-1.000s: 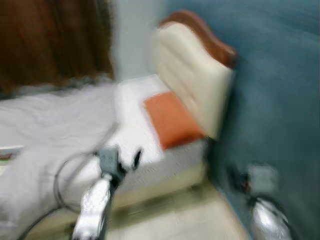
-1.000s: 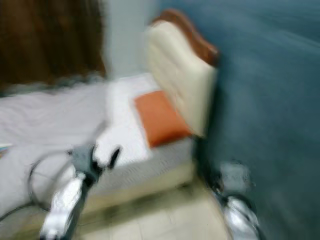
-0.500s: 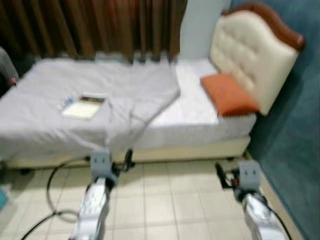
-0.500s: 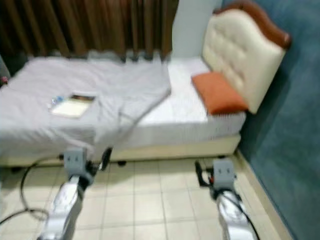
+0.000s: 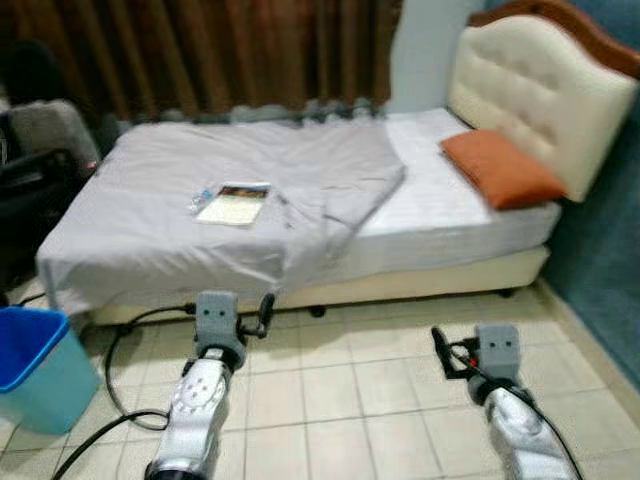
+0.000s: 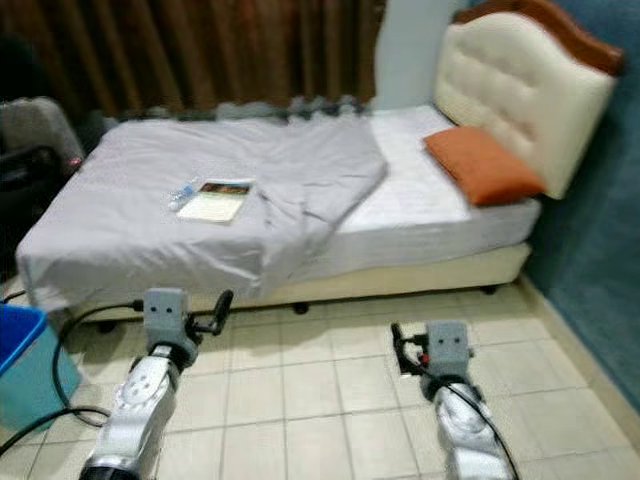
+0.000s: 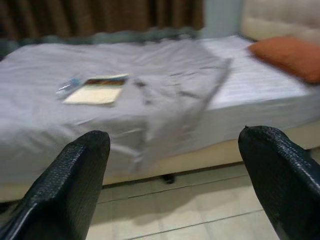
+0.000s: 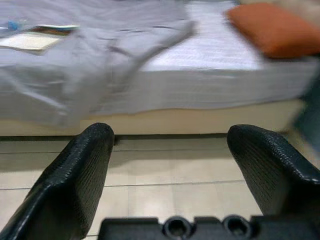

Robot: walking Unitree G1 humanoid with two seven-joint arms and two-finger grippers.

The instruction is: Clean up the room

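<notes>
A bed (image 5: 150,240) with a rumpled grey sheet stands across the tiled floor ahead of me. On the sheet lies a thin book (image 5: 233,203) with a small clear plastic item (image 5: 201,199) beside it. An orange pillow (image 5: 502,168) rests near the padded headboard (image 5: 545,95). My left gripper (image 7: 175,150) is open and empty, held low over the tiles and facing the bed. My right gripper (image 8: 170,150) is also open and empty, level with the left one and short of the bed's side.
A blue bin (image 5: 35,365) stands on the floor at my left. A black cable (image 5: 120,340) loops over the tiles near the bed's edge. Dark furniture (image 5: 30,170) sits at the far left, brown curtains (image 5: 230,50) hang behind the bed, and a teal wall (image 5: 610,260) runs along the right.
The camera has swung left, from the headboard and teal wall to the whole bed, bringing the blue bin into sight. The blur has cleared. Both arms have moved along with the camera, at about the same height.
</notes>
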